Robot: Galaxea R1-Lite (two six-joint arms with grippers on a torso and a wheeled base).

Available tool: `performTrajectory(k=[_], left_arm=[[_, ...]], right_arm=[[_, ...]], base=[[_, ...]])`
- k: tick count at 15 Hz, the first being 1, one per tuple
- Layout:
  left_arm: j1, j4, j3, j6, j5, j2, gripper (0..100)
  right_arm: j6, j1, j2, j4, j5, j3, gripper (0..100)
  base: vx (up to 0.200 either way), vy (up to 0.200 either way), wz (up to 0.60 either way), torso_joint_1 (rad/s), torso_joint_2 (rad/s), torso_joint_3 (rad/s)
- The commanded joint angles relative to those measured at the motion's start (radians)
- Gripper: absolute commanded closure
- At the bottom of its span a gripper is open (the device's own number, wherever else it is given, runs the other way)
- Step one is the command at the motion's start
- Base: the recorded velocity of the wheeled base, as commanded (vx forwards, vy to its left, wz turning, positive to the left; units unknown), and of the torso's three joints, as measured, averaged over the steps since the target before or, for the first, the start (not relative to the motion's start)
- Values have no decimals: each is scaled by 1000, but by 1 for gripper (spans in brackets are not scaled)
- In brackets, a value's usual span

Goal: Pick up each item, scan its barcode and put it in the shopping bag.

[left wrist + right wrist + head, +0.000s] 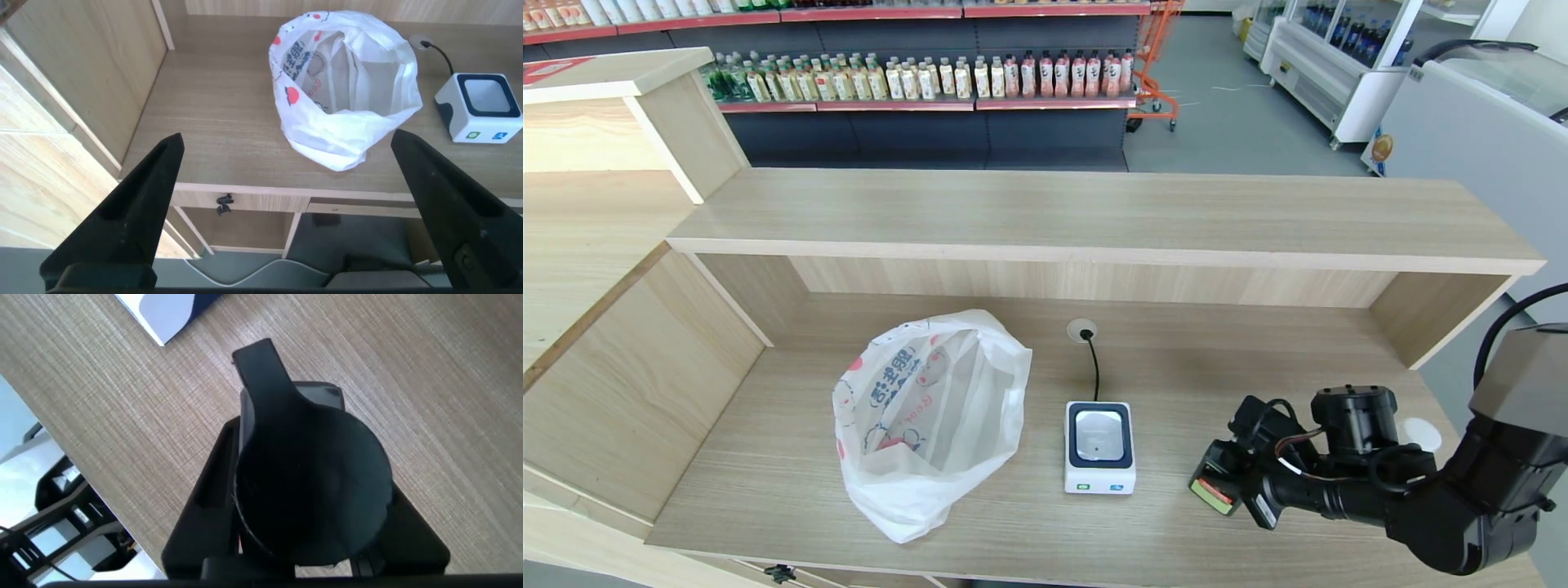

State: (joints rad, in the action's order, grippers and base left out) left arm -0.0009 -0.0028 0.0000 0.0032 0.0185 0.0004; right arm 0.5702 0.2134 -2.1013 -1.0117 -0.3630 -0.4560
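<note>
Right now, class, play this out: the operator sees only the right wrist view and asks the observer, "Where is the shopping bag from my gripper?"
Observer: The shopping bag lies on the counter, on the far side of the scanner from the right gripper.
Operator: Is its mouth open?
Observer: Yes, it stands open, and the head view looks down into it.
Operator: And the other arm?
Observer: The left gripper is open and empty, held off the counter's front edge on the bag's side.
</note>
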Motion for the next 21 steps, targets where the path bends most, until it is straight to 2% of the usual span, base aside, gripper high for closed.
performTrajectory(k=[1,6,8,11,14,16,18,19,21], left_arm=[[-1,0,0,0,0,0,0],[-1,0,0,0,0,0,0],[-1,0,0,0,0,0,0],[1,0,0,0,0,0,0],[-1,0,0,0,0,0,0],[-1,0,0,0,0,0,0],[1,0,0,0,0,0,0],[-1,0,0,0,0,0,0],[-1,0,0,0,0,0,0]], right_arm=[[0,-14,-3,1,2,8,100],[-3,-37,33,-22,2,51,100],[-47,-39,109,-16,-1,57,100],[-191,-39,270,-15,-1,45,100],[-188,-16,445,-31,-21,95,100],[-58,52,530,-84,-28,181,100],[172,64,529,-156,-53,181,100],[283,67,529,-151,-106,183,100],[619,58,527,-91,-396,184,100]], base=[[0,0,0,0,0,0],[0,0,0,0,0,0],[0,0,0,0,0,0],[0,0,0,0,0,0],[0,0,0,0,0,0],[0,0,0,0,0,0],[0,0,0,0,0,0],[0,0,0,0,0,0],[0,0,0,0,0,0]])
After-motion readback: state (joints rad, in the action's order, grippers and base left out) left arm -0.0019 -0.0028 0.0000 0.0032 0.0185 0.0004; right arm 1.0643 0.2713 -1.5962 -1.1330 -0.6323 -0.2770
